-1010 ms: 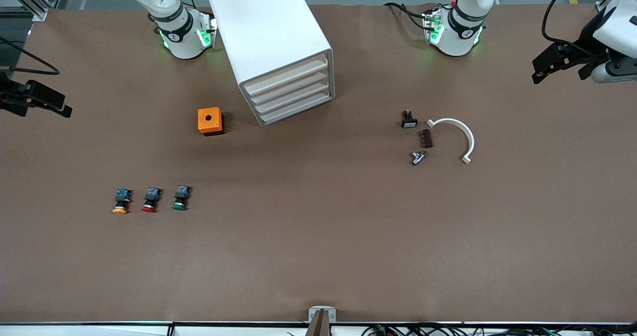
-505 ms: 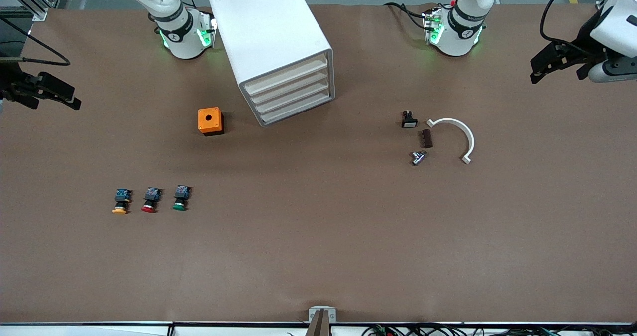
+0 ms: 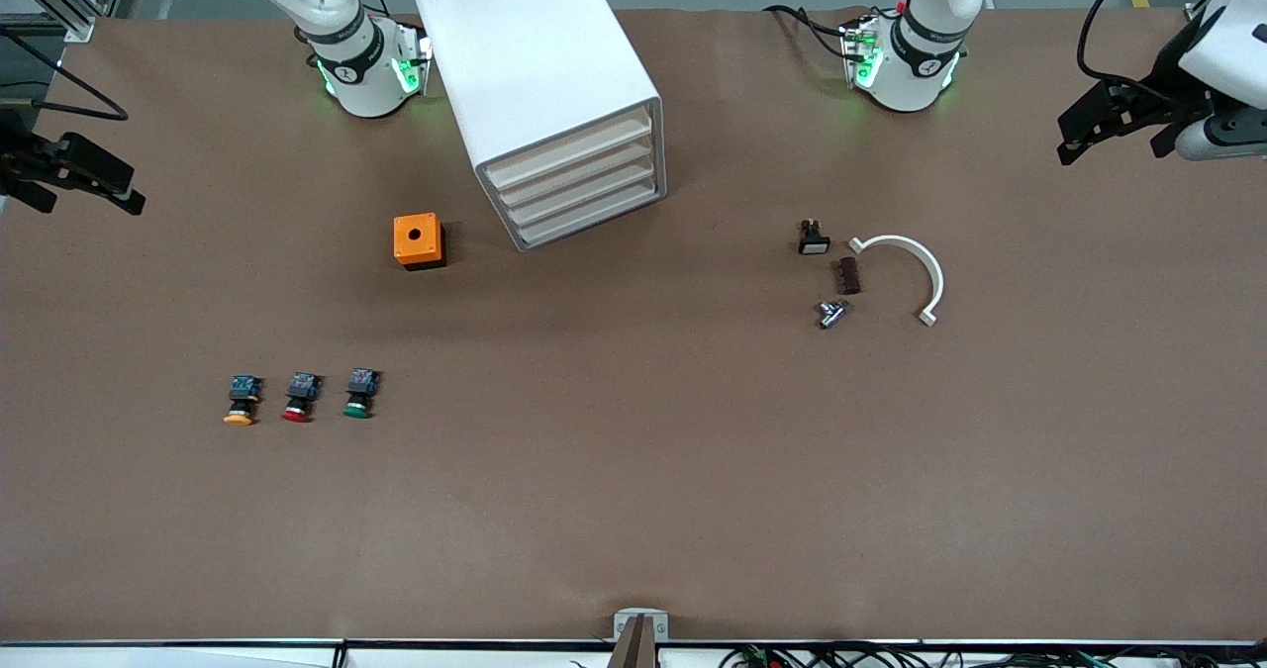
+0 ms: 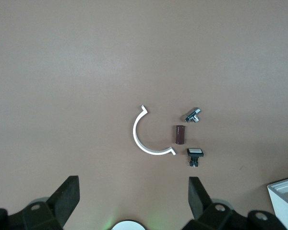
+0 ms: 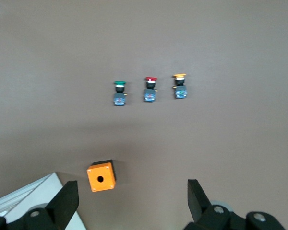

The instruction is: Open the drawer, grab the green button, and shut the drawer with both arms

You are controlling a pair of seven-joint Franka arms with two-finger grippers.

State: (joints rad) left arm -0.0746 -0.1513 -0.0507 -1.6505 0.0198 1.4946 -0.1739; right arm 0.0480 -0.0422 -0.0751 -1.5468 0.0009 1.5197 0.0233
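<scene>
The white cabinet (image 3: 539, 74) stands between the two arm bases, and its several drawers (image 3: 579, 188) are all shut. The green-capped button (image 3: 357, 394) lies on the table toward the right arm's end, nearer the front camera than the cabinet, beside a red-capped button (image 3: 299, 397) and a yellow-capped button (image 3: 241, 400). The right wrist view shows the green button (image 5: 119, 92) too. My right gripper (image 3: 84, 188) (image 5: 132, 201) hangs open and empty over the table edge at its own end. Over the other end hangs my left gripper (image 3: 1084, 134) (image 4: 133, 196), open and empty.
An orange box (image 3: 418, 240) (image 5: 101, 176) with a round hole sits beside the cabinet. Toward the left arm's end lie a white arc (image 3: 916, 267) (image 4: 146, 136), a brown block (image 3: 848, 275), a metal piece (image 3: 831, 313) and a small black switch (image 3: 814, 238).
My right gripper shifted slightly inward over the table and back toward its edge. My left gripper barely moved. Nothing on the table moved.
</scene>
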